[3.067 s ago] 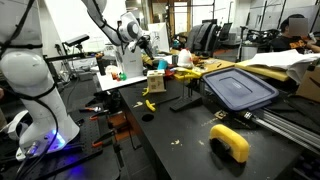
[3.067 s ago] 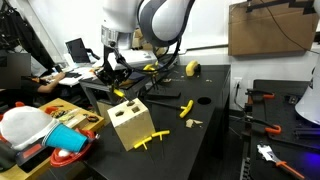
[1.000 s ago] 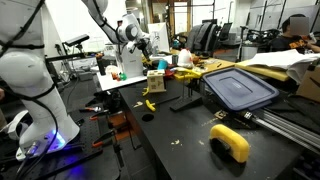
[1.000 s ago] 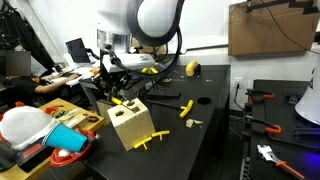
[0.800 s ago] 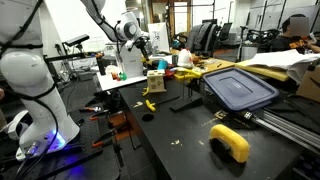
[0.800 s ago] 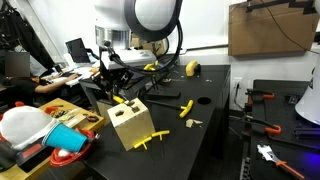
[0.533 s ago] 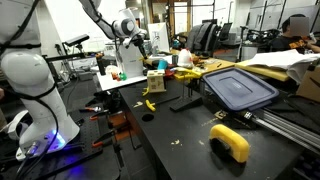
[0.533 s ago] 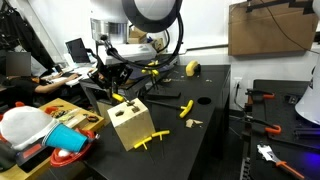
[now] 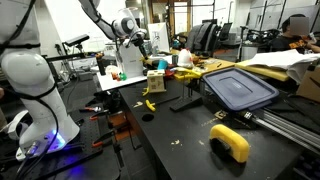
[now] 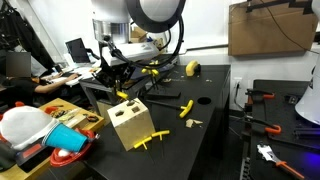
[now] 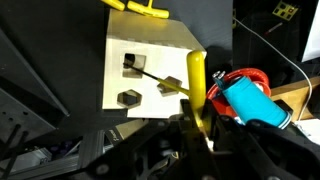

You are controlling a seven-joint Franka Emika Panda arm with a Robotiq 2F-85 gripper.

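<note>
1. The black table (image 10: 215,140) bears everything that the arm works over.
2. The robot arm (image 10: 150,15) bends down over the table's end in both exterior views.
3. A blue lid (image 9: 238,87) lies flat on the table, well apart from the arm.
4. The wooden block (image 11: 150,70) stands on the table below the pincer. In the wrist view its pale top face shows three dark shaped holes.
5. The gripper (image 11: 197,118) hangs just above the block, its fingers drawn in narrow and clamped on a yellow T-handled hex key.
6. The yellow hex key (image 11: 196,80) sticks out from between the fingers. In the wrist view it reaches across the block's top face, over the nearest hole, with its tip at the square hole. Whether its tip touches the wood cannot be told.
7. A loose yellow piece (image 10: 185,108) lies on the table near the block.
8. A yellow cross piece (image 10: 150,140) rests against the block's side.
</note>
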